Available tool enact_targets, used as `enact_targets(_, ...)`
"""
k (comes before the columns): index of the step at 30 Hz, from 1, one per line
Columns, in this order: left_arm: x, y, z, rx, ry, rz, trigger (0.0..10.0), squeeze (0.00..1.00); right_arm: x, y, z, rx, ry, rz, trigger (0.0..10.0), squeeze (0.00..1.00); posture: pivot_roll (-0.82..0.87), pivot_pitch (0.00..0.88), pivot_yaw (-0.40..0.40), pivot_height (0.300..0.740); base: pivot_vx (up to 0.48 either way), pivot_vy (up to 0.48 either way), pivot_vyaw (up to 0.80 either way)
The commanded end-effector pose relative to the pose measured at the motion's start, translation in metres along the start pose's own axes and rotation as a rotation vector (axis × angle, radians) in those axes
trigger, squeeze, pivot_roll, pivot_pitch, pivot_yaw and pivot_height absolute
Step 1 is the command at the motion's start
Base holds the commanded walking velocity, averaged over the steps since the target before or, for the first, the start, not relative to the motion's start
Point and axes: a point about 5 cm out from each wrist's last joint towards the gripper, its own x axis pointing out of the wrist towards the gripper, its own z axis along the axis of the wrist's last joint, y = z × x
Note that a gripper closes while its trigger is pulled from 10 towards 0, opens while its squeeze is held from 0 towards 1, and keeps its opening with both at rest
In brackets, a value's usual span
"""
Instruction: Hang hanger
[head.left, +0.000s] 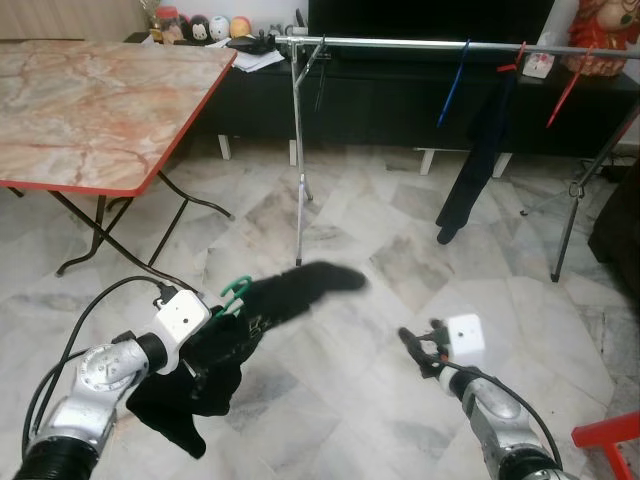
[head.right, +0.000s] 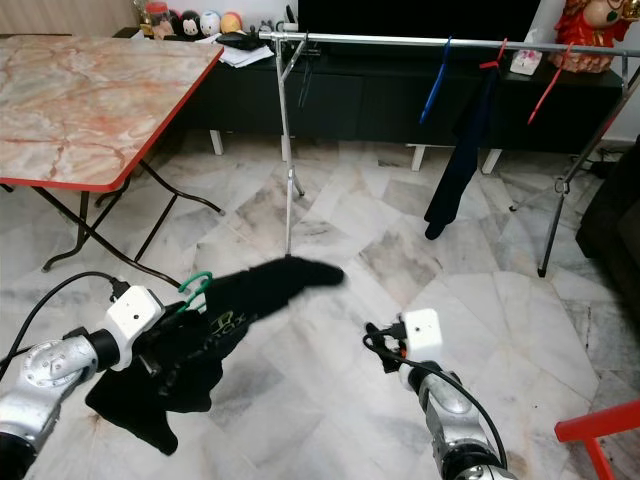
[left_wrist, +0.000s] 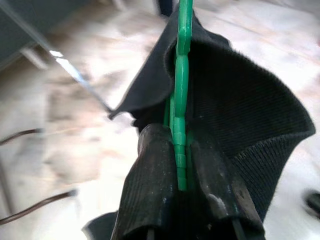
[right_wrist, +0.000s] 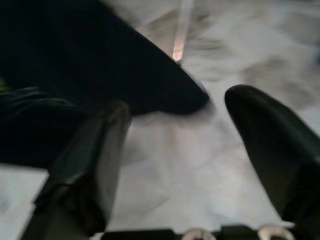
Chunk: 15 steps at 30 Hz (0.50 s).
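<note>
Left gripper (left_wrist: 182, 200) is closed on a green plastic hanger (left_wrist: 180, 100); in the left wrist view both black fingers (left_wrist: 150, 185) press against the hanger's thin flat stem. A black knit garment (head.left: 270, 310) is draped over the hanger, one end sticking out towards the rail, the rest hanging in a bunch below the left wrist. The hanger's green hook (head.left: 236, 290) pokes out above the cloth, low over the pale marble-tile floor (head.left: 360, 240).

Right gripper (right_wrist: 185, 150) hovers over the floor, well apart from the left one, with fingers spread and nothing between them. In the right wrist view the tip of the black garment lies ahead of its fingers.

Metal clothes rail (head.left: 420, 43) on thin legs stands further ahead. Hanging on it: a blue hanger (head.left: 451, 85), a red hanger carrying a dark garment (head.left: 478, 165), and another red hanger (head.left: 563, 95). A folding table with marble-pattern top and red edge (head.left: 90, 110) stands to the left. A black low cabinet (head.left: 400, 95) runs behind the rail.
</note>
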Motion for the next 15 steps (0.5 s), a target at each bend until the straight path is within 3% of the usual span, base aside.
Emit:
enact_targets(1, -0.003, 0.0, 0.01, 0.014, -0.008, -0.068, 10.0, 0.0, -0.001, 0.001, 0.003, -0.06, 0.006, 0.088, 10.0, 1.0, 0.03, 0.03, -0.054, 0.74, 0.0, 0.0, 0.0)
enact_targets(15, -0.002, -0.019, 0.027, 0.043, 0.025, -0.289, 10.0, 0.0, -0.011, 0.001, 0.006, -0.232, 0.076, 0.377, 10.0, 1.0, 0.01, 0.034, -0.08, 0.74, 0.0, 0.0, 0.0)
